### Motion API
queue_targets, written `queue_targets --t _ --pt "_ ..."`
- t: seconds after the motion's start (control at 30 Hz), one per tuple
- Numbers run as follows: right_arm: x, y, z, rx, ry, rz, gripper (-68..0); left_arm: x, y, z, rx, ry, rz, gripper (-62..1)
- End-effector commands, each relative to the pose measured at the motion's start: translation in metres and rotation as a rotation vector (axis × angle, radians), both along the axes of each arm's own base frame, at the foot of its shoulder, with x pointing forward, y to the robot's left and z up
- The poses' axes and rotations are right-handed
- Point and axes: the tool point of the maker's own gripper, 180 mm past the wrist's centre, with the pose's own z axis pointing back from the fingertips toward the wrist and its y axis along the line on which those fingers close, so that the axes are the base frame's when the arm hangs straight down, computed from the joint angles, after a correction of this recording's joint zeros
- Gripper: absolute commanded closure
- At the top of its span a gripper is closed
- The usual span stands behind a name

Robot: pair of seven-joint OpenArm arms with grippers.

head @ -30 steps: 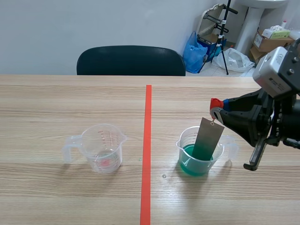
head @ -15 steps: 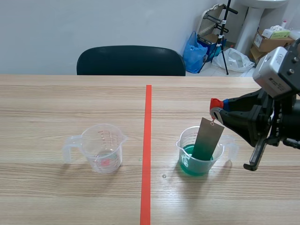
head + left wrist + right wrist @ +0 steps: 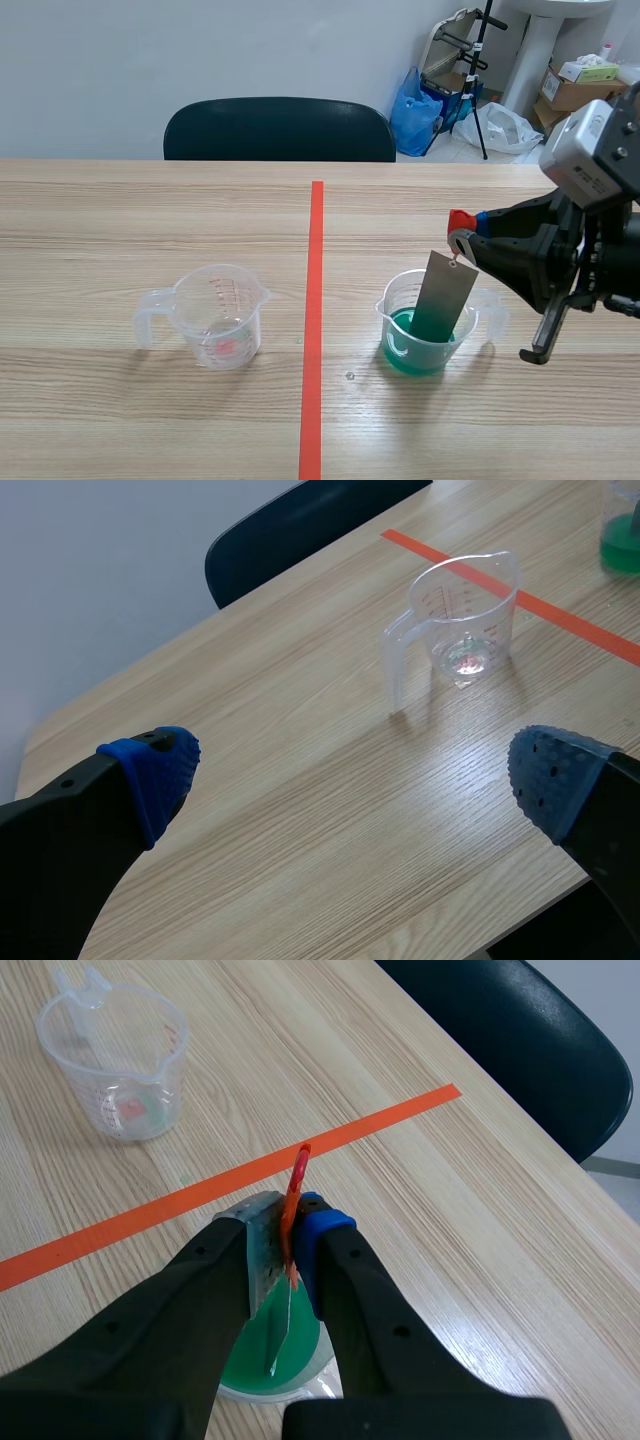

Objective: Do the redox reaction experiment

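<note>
R gripper (image 3: 290, 1240), in from 3 o'clock, pinches red tab (image 3: 297, 1175); grey metal plate (image 3: 445, 295) hangs tilted into clear plastic beaker w/ green liquid (image 3: 398, 300). L gripper (image 3: 350, 770) fingers spread.

Illumination is bright, even and diffuse, coming from overhead. The desk (image 3: 150, 220) surface reads matte. Soft, short shadows lie on it under the empty cup (image 3: 220, 320) and the green-liquid cup (image 3: 398, 342). Faint highlights mark both clear rims.

Metal strip (image 3: 444, 295) dull grey; left cup (image 3: 222, 310) clear glossy plastic; table (image 3: 150, 200) matt wood-grain
</note>
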Motion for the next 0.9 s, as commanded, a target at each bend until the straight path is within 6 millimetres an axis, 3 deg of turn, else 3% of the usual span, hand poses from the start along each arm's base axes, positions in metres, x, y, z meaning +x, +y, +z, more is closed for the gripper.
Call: queue_targets --t 0.0,0.87 --pt "0.0025 0.0007 0.0077 0.006 -0.023 0.009 -0.6 0.0034 -0.0007 0.0072 -0.005 -0.028 -0.006 -62.3" --pt "0.0023 0.0014 0.0094 0.015 -0.029 0.011 -0.6 0.0034 -0.0007 0.0072 -0.005 -0.028 -0.006 -62.3"
